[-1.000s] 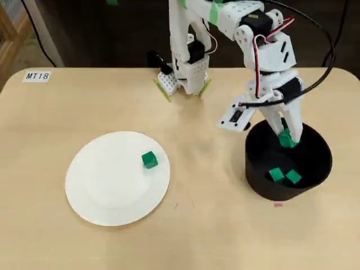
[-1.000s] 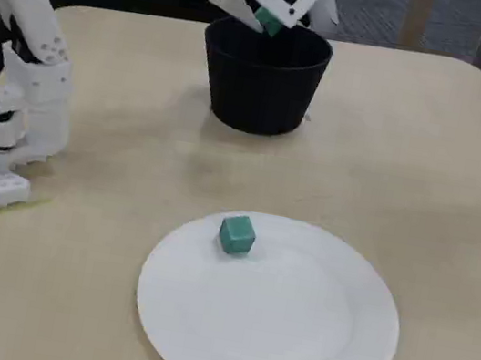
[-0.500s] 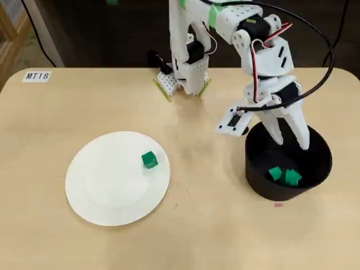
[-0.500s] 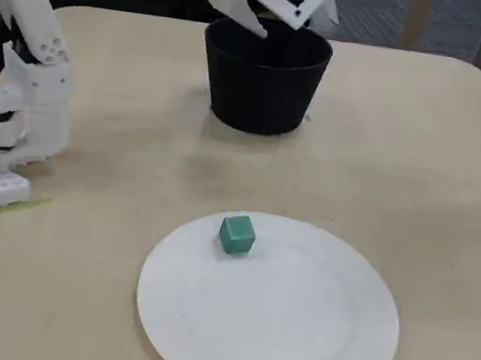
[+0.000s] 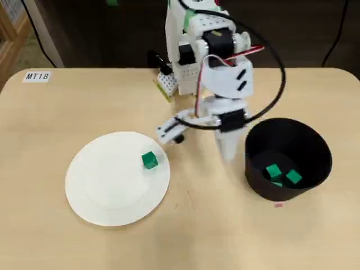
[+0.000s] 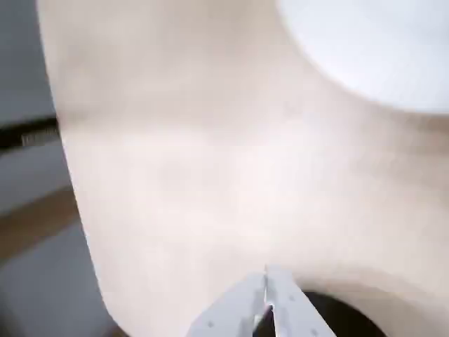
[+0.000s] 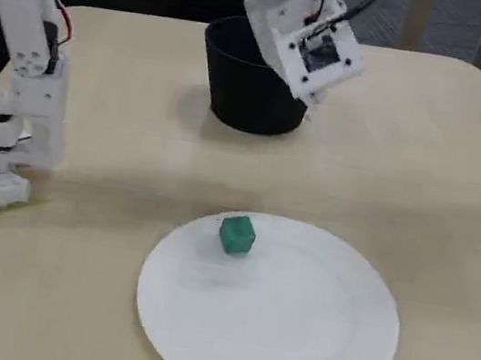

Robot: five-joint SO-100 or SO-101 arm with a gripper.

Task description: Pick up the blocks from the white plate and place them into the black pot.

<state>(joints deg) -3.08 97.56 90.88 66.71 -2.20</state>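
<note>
From my remote station, the overhead view places the large round white plate point(image 5: 117, 179) in the lower left of the frame on the light wooden table point(image 5: 50, 118), and the round matte black pot point(image 5: 288, 159) at right of centre, well apart from the plate. One small bright green cube point(image 5: 149, 160) sits on the plate near its upper right rim; in the fixed view the same cube point(image 7: 237, 234) lies near the plate's far rim, slightly rotated so that an edge faces the camera. Being a cube, it has no long axis. On the pot floor I see three more green cubes point(image 5: 273, 171) touching or just beside each other; one lies partly hidden under another. The white two-finger gripper point(image 5: 226, 150) points toward the bottom of the overhead frame, over bare table between plate and pot, just beside the pot's left wall. In the wrist view, the fingertips point(image 6: 266, 281) meet at the bottom centre with no visible gap and nothing between them, so I read the fingers as closed and empty. That view is blurred. A small white label marked MT18 point(image 5: 37, 76) lies at the table's upper left corner.
</note>
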